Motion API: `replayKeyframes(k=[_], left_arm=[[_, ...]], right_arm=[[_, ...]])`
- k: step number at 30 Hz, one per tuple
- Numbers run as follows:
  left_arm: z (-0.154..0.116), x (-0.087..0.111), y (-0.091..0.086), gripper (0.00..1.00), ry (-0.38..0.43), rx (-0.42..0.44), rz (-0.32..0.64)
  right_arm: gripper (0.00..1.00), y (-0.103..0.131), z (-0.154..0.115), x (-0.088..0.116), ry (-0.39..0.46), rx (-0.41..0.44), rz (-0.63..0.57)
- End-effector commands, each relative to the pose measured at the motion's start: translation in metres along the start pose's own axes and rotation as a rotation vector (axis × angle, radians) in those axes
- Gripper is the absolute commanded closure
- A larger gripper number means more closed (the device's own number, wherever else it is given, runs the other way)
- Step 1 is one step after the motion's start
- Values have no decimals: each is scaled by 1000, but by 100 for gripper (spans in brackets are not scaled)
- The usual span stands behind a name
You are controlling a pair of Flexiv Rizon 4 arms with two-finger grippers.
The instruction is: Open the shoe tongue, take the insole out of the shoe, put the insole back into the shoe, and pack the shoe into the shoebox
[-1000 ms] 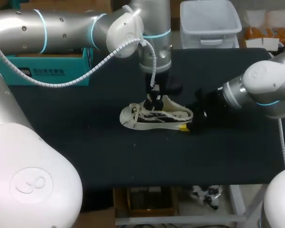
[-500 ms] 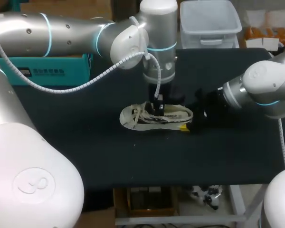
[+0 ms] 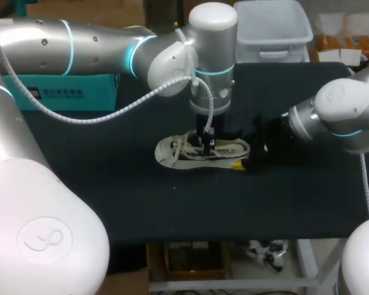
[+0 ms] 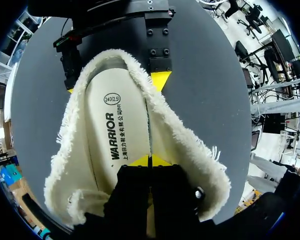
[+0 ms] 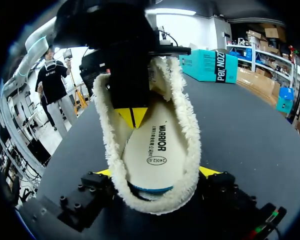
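A white shoe with a fleecy collar lies on its sole mid-table, toe to the left. Its pale printed insole sits inside. My left gripper comes down from above into the shoe's mouth. Its yellow tips are shut together with nothing between them, right on the insole near mid-foot. My right gripper is at the heel, its fingers wide apart and pressed against both sides of the heel. The teal shoebox stands at the back left.
A clear plastic bin stands at the table's far edge, right of the left arm. The left arm's white cable hangs over the table's back left. The black tabletop is bare in front of the shoe.
The left arm has moved down a little, and its shut gripper has gone lower into the shoe's mouth. The right arm and the shoe have stayed put.
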State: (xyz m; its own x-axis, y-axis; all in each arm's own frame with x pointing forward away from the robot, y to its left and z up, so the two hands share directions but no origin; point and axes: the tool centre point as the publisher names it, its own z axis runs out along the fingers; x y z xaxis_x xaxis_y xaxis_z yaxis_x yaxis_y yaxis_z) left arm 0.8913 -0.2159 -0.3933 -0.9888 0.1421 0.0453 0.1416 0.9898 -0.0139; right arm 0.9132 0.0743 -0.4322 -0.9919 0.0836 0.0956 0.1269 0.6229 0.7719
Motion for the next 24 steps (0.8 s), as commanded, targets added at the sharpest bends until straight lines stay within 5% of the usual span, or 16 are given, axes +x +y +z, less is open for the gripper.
replayKeyframes(k=[1,20,24], left_arm=[[11,8,0,100,-16,-20,2],[38,3,10,100,-35,-44,-73],[44,3,11,70,-51,-39,-78]], right_arm=[[100,-6,3,1,-3,-3,0],[100,-6,3,1,-3,-3,0],[100,-6,3,1,-3,-3,0]])
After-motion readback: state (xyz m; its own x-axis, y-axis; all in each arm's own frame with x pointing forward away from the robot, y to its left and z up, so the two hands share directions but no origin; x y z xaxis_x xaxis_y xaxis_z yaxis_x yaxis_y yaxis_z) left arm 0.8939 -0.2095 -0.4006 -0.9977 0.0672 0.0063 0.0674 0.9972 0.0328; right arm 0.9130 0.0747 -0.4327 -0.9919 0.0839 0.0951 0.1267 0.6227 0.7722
